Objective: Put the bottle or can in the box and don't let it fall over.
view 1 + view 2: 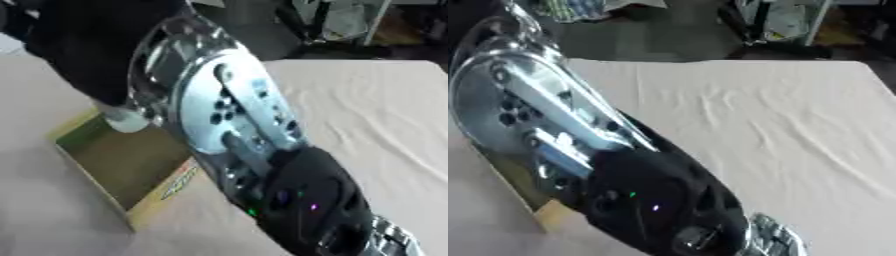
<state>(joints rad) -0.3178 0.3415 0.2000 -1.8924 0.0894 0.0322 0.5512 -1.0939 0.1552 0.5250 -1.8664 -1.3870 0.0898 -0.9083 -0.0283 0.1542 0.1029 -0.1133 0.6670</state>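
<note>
Bottle (125, 120), pale and only partly visible, sits at the far corner of the open box (131, 165) on the bench (367, 110), beneath the right arm (236, 125); robot hand's grip cannot be told.

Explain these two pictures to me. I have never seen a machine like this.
Both pictures come from one camera pair in a humanoid robot's head, looking down: its left eye and its right eye. The big silver and black shape is the robot's right arm, so close that it hides a lot. It reaches across a cloth-covered table to an open cardboard box. A pale thing, perhaps a bottle's bottom, shows over the box under the dark hand. The grip itself is hidden.
</note>
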